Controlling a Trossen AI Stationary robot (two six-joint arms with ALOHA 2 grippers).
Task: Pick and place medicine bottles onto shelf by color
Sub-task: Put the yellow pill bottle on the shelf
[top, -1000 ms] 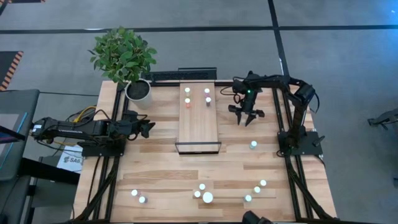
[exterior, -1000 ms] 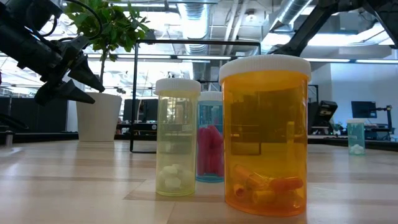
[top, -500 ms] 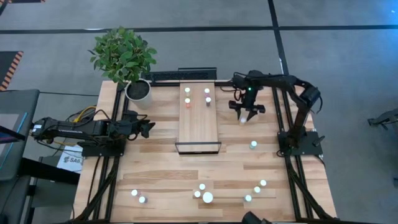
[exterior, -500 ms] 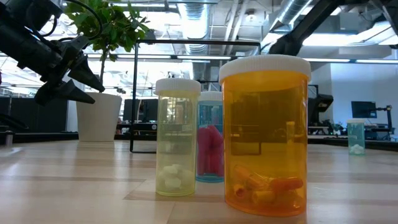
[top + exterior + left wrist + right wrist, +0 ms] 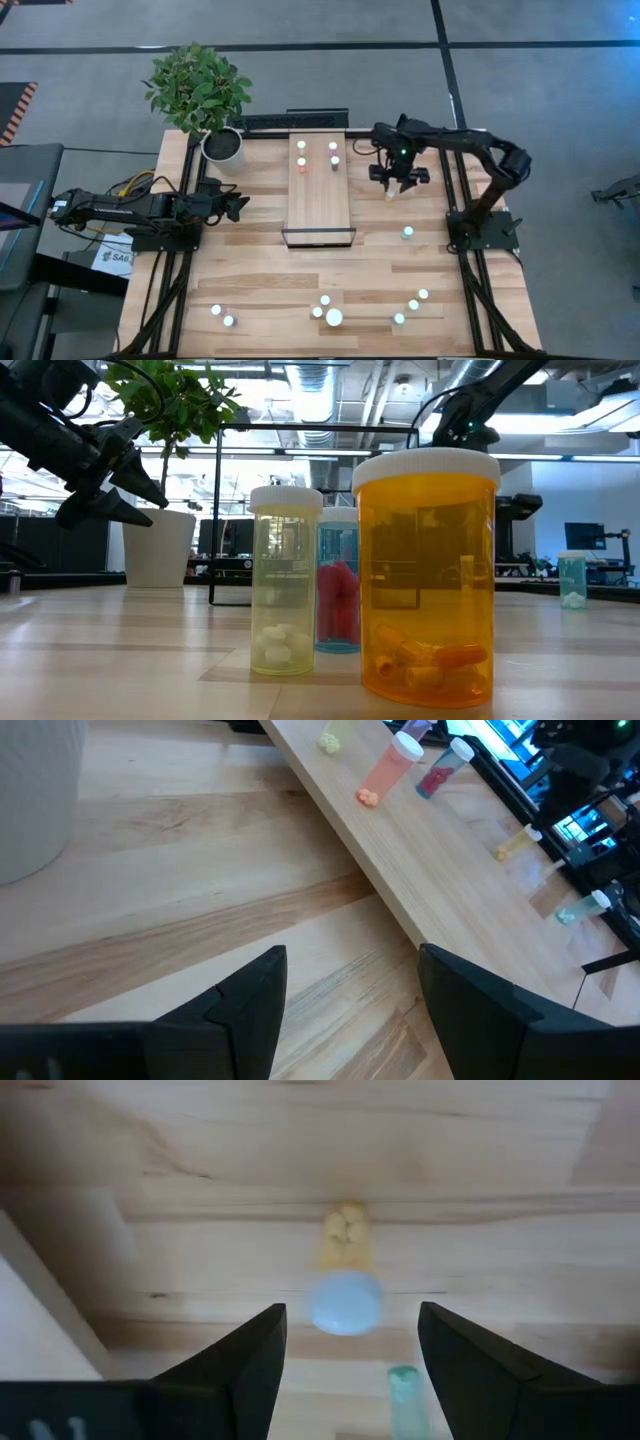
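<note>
Right of shelf (image 5: 321,196) | right gripper (image 5: 345,1380) open over yellow bottle (image 5: 346,1285), unheld | bare wood around | left gripper (image 5: 350,1010) open, empty, near table's left edge

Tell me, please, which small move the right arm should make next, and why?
Probably lower the right tool straight down around the yellow bottle. The bottle stands on the table beside the shelf, centred between the open fingers, which are not yet touching it. The left tool waits, open.
</note>
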